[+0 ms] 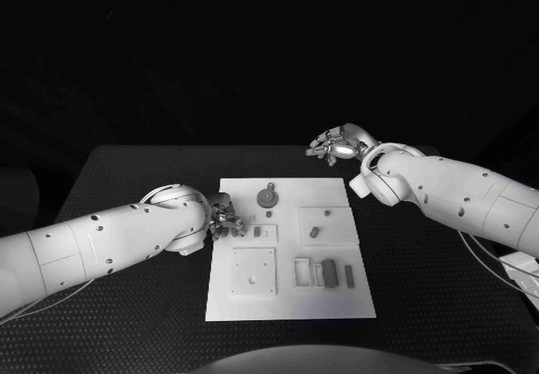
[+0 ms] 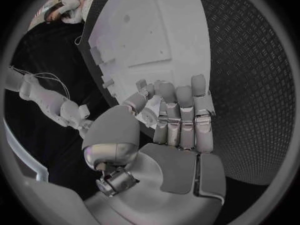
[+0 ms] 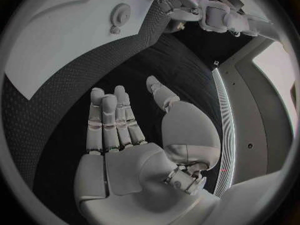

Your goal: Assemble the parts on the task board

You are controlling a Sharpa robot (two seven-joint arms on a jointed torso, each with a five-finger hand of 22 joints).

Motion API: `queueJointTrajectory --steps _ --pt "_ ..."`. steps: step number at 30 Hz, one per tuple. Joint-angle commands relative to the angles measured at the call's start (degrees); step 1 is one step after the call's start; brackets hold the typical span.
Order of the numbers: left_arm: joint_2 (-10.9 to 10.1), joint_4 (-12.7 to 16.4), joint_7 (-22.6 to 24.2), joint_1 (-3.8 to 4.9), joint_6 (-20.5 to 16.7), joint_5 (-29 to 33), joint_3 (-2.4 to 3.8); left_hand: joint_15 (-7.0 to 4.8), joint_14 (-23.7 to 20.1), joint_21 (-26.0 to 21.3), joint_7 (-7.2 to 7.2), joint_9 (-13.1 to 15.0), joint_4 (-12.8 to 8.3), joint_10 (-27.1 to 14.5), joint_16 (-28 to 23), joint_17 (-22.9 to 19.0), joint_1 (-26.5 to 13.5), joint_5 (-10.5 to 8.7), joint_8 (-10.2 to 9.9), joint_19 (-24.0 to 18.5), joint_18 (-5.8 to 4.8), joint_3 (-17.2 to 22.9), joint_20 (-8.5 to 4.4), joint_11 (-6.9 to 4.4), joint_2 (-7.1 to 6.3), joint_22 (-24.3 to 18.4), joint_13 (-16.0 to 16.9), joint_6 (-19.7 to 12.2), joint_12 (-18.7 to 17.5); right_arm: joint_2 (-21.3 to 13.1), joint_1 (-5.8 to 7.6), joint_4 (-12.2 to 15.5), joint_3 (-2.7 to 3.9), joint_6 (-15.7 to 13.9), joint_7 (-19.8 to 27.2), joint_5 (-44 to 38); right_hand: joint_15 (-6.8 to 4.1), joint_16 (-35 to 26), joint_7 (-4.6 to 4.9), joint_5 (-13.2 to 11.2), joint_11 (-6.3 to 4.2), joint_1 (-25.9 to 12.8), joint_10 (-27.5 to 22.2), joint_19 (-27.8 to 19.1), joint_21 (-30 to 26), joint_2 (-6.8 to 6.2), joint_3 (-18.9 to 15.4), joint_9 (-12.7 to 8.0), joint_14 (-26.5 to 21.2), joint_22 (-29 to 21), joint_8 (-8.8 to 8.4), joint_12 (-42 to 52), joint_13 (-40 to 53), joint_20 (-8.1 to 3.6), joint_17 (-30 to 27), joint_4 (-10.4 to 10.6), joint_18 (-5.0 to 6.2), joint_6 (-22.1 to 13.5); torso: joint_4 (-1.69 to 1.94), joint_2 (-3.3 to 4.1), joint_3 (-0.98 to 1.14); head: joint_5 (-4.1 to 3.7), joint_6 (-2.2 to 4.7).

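Left hand [image 1: 226, 219] sits at the task board's [image 1: 337, 300] left edge, fingers curled inward; whether it pinches anything, I cannot tell. Right hand [image 1: 337, 144] hovers over bare black table [image 1: 135, 171] beyond the board's far right corner, fingers loosely spread, holding nothing. On the board, a round gear-like part [image 1: 269, 195] lies near the far edge, a small part [image 1: 315, 231] sits mid-board, and a cluster of bar-shaped parts [image 1: 328, 273] lies toward the near right.
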Motion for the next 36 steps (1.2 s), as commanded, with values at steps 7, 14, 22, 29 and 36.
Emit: queueJointTrajectory --steps 7,14,22,29,36 --pt "0.4 0.11 -0.38 -0.53 1.75 1.99 -0.35 0.03 0.51 0.55 -0.3 0.19 -2.16 0.31 0.5 0.06 2.89 0.63 -0.03 0.3 0.25 2.25 -0.19 -0.57 2.86 1.39 0.16 0.29 0.39 0.01 -0.03 0.08 0.03 0.67 0.45 -0.07 -0.43 0.16 0.45 0.2 -0.04 -0.6 -0.55 -0.07 -0.3 0.0 0.04 -0.06 -0.15 0.1 -0.24 0.42 -0.11 0.29 -0.06 0.42 0.88 0.04 0.07 0.0 -0.07 -0.04 0.01" --pt "0.38 0.11 -0.4 -0.52 1.74 1.97 -0.35 0.0 0.52 0.64 -0.32 0.24 -2.18 0.31 0.54 0.06 2.91 0.71 -0.03 0.32 0.27 2.26 -0.21 -0.6 2.84 1.4 0.18 0.31 0.43 0.03 -0.03 0.06 0.03 0.7 0.45 -0.07 -0.42 0.16 0.45 0.2 -0.04 -0.61 -0.56 -0.07 -0.3 0.0 0.04 -0.06 -0.16 0.1 -0.24 0.44 -0.14 0.29 -0.06 0.42 0.88 0.04 0.08 -0.01 -0.06 -0.03 -0.06" --pt "0.35 0.12 -0.43 -0.52 1.76 1.84 -0.35 -0.05 0.55 0.79 -0.36 0.32 -2.22 0.32 0.62 0.08 3.02 0.78 -0.02 0.35 0.29 2.29 -0.25 -0.64 2.77 1.41 0.21 0.33 0.5 0.02 -0.04 0.05 0.03 0.7 0.44 -0.07 -0.42 0.16 0.45 0.2 -0.04 -0.61 -0.56 -0.07 -0.3 0.0 0.03 -0.06 -0.16 0.11 -0.24 0.47 -0.17 0.29 -0.06 0.42 0.88 0.03 0.08 0.0 -0.05 -0.02 -0.07" --pt "0.17 0.13 -0.25 -0.53 2.49 1.61 -0.34 -0.21 0.58 1.2 -0.44 0.54 -2.28 0.31 0.85 0.12 3.35 1.37 -0.02 0.36 0.3 2.4 -0.36 -0.73 2.47 1.42 0.3 0.38 0.66 0.02 -0.04 0.03 0.03 0.68 0.45 -0.07 -0.42 0.17 0.46 0.2 -0.04 -0.61 -0.58 -0.07 -0.31 -0.01 0.03 -0.07 -0.16 0.11 -0.24 0.49 -0.2 0.3 -0.07 0.42 0.88 0.03 0.07 0.0 -0.03 0.01 -0.14" --pt "-0.03 -0.15 -0.71 -0.5 2.3 1.71 -0.32 -0.4 0.65 1.89 -0.56 0.82 -2.2 0.4 1.29 0.25 4.05 2.03 -0.01 0.43 0.28 2.51 -0.53 -0.85 1.65 1.44 0.46 0.59 0.99 0.03 -0.04 -0.01 0.03 0.64 0.45 -0.07 -0.42 0.17 0.46 0.2 -0.04 -0.62 -0.59 -0.07 -0.32 -0.01 0.03 -0.07 -0.16 0.12 -0.24 0.5 -0.23 0.3 -0.07 0.42 0.88 0.02 0.05 0.0 -0.03 -0.04 -0.17"
